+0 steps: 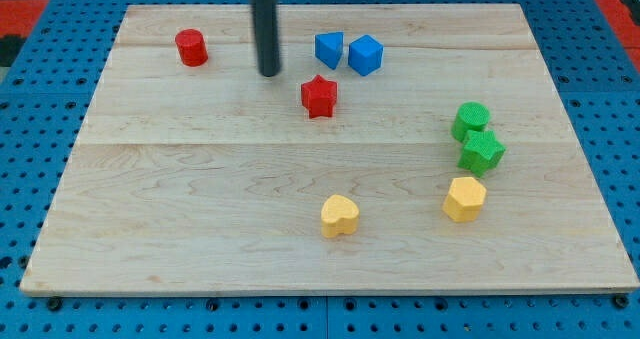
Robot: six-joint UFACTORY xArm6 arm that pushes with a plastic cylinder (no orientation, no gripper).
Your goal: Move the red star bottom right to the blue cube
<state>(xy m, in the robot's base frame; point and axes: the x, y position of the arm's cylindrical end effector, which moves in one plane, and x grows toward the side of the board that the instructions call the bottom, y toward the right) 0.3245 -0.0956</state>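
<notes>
The red star [319,96] lies on the wooden board [200,199], just below the two blue blocks. The blue cube [365,55] is at the view's top centre-right, with a second blue block [329,50], of unclear shape, touching or nearly touching its left side. My tip [269,73] is at the end of the dark rod, up and to the left of the red star, with a gap between them. It is left of the blue blocks and touches no block.
A red cylinder [191,47] stands at the top left. A green cylinder [471,119] and a green star-like block [482,152] sit at the right. A yellow hexagonal block [465,198] lies below them. A yellow heart [340,216] lies bottom centre.
</notes>
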